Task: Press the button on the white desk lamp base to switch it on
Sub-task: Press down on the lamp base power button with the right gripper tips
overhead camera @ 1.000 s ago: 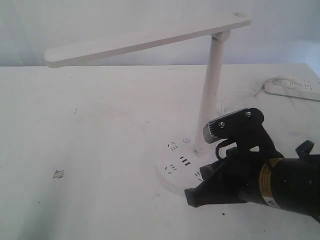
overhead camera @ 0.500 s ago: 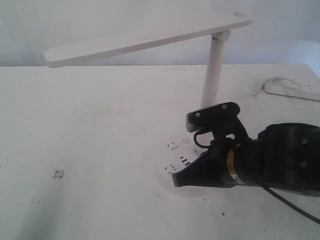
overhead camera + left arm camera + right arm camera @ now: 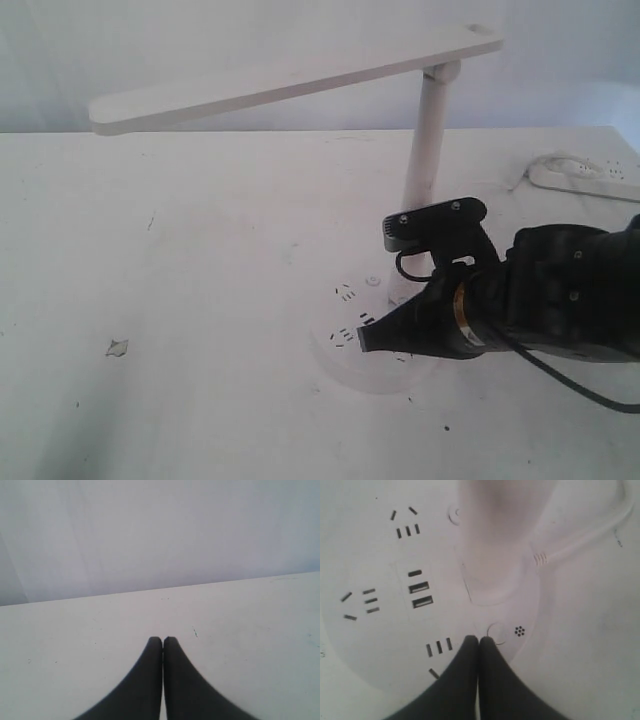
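Observation:
The white desk lamp (image 3: 290, 75) stands on the table, its pole (image 3: 424, 135) leaning up from the round lamp base (image 3: 345, 362). My right gripper (image 3: 366, 340) is shut with nothing in it, low over the base. In the right wrist view its tips (image 3: 478, 641) sit at the edge of a small round button (image 3: 497, 632) on the lamp base (image 3: 380, 635), beside a dot cluster; whether they touch the button I cannot tell. A second button (image 3: 454, 515) lies just left of the pole's foot. My left gripper (image 3: 162, 641) is shut over bare table, away from the lamp.
A white power strip (image 3: 585, 175) lies at the back right of the table (image 3: 200, 300). The lamp's cable (image 3: 585, 535) runs off the base behind the pole. A small scrap (image 3: 117, 348) lies at the left. The lamp head overhangs the middle.
My right gripper swung in from the right front over the lamp base, then shifted slightly right and down toward the base surface. The lamp has not moved and shows no light.

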`<state>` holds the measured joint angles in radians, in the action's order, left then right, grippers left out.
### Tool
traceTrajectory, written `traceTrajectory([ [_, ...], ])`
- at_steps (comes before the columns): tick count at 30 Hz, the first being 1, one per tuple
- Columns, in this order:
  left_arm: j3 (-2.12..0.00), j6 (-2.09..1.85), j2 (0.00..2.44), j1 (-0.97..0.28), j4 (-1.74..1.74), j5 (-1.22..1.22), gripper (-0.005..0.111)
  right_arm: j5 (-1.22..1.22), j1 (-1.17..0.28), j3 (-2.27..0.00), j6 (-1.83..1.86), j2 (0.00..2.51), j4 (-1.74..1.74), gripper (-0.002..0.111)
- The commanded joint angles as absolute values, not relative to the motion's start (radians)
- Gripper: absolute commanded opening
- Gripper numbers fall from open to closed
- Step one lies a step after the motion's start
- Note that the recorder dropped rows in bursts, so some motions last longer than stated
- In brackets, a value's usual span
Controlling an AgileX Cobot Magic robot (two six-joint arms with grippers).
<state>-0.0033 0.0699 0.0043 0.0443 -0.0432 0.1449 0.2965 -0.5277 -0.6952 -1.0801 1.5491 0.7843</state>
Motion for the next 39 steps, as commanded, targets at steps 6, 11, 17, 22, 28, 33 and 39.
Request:
traceTrajectory([
  [6, 0.000, 0.071, 0.000, 0.048, -0.039, 0.155, 0.000, 0.230, -0.477, -0.701, -1.085, 1.604, 0.779, 0.000],
  [11, 0.000, 0.071, 0.000, 0.048, -0.039, 0.155, 0.000, 0.161, -0.477, -0.701, -1.085, 1.659, 0.777, 0.000],
  [17, 0.000, 0.071, 0.000, 0.048, -0.039, 0.155, 0.000, 0.164, -0.471, -0.707, -1.085, 1.662, 0.784, 0.000],
  [22, 0.000, 0.071, 0.000, 0.048, -0.039, 0.155, 0.000, 0.166, -0.418, -0.707, -1.085, 1.662, 0.784, 0.000],
  [28, 0.000, 0.071, 0.000, 0.048, -0.039, 0.155, 0.000, 0.152, -0.418, -0.707, -1.085, 1.662, 0.784, 0.000],
  [33, 0.000, 0.071, 0.000, 0.048, -0.039, 0.155, 0.000, 0.120, -0.418, -0.707, -1.085, 1.650, 0.784, 0.000],
  [39, 0.000, 0.071, 0.000, 0.048, -0.039, 0.155, 0.000, 0.118, -0.418, -0.707, -1.085, 1.613, 0.784, 0.000],
])
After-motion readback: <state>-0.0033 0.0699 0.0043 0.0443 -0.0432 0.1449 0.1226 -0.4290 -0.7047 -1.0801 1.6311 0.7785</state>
